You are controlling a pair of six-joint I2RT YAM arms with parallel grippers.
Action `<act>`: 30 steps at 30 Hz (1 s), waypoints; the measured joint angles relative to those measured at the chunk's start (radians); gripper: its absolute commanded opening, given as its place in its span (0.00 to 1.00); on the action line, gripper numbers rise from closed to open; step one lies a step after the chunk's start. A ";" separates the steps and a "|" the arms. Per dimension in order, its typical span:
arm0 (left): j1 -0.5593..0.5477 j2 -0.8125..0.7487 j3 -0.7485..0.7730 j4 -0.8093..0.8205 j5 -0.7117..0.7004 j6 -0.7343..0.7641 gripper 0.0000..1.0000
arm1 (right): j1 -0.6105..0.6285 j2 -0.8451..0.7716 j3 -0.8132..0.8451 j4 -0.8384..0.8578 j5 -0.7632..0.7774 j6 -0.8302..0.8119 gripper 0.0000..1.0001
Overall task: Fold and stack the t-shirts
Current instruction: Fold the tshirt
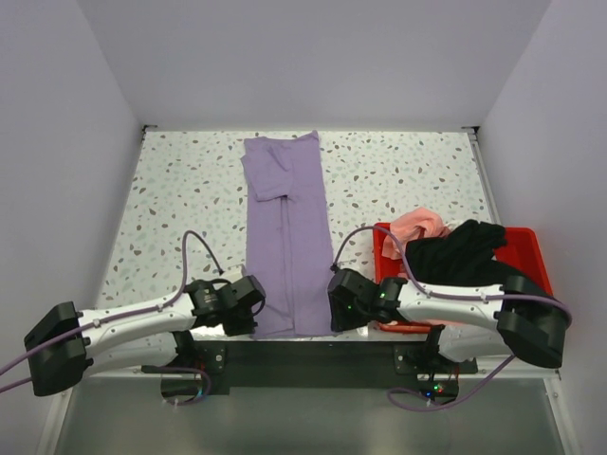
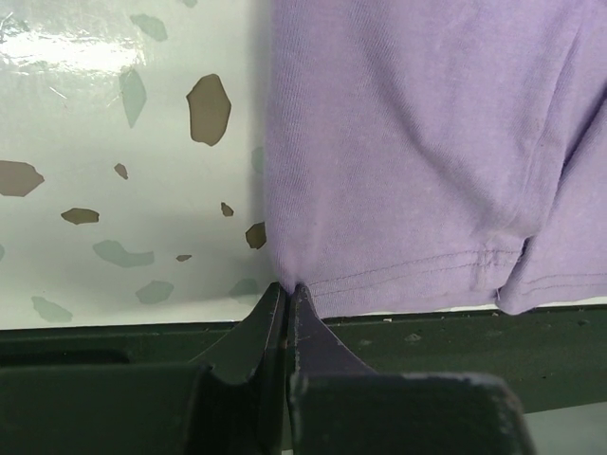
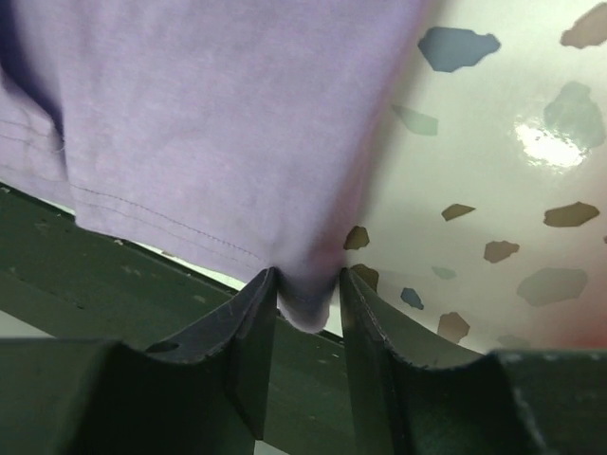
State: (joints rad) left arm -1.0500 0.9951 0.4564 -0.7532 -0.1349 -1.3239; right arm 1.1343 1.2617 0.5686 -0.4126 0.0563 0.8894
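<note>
The lavender t-shirt (image 1: 285, 237) lies as a long narrow strip down the middle of the speckled table (image 1: 180, 190), sleeves at the far end, hem at the near edge. My left gripper (image 1: 256, 320) is shut on the hem's left corner (image 2: 285, 281); its jaws (image 2: 287, 289) are pressed together on the cloth (image 2: 417, 142). My right gripper (image 1: 334, 318) is at the hem's right corner. Its jaws (image 3: 308, 280) stand apart, and a bunched corner of the lavender cloth (image 3: 209, 123) hangs between them.
A red bin (image 1: 526, 248) stands at the right near corner, holding a salmon-pink t-shirt (image 1: 417, 226) and a black t-shirt (image 1: 460, 254) that spills over its rim. A dark rail (image 2: 474, 351) runs along the table's near edge under both grippers. Walls close in the table's sides and back.
</note>
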 measured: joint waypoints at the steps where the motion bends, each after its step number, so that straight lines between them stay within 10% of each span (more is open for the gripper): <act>1: 0.000 -0.005 -0.004 0.001 0.000 0.000 0.00 | 0.000 -0.001 -0.003 0.005 -0.009 0.006 0.36; 11: -0.011 -0.065 -0.047 0.020 0.036 -0.001 0.00 | 0.018 -0.052 -0.078 0.082 -0.074 0.057 0.03; 30: -0.023 -0.085 0.151 -0.028 -0.119 0.042 0.00 | -0.019 -0.121 0.071 0.032 -0.011 -0.028 0.00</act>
State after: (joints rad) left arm -1.0733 0.9104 0.6075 -0.7815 -0.2535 -1.2823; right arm 1.1149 1.1408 0.6392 -0.3809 0.0448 0.8612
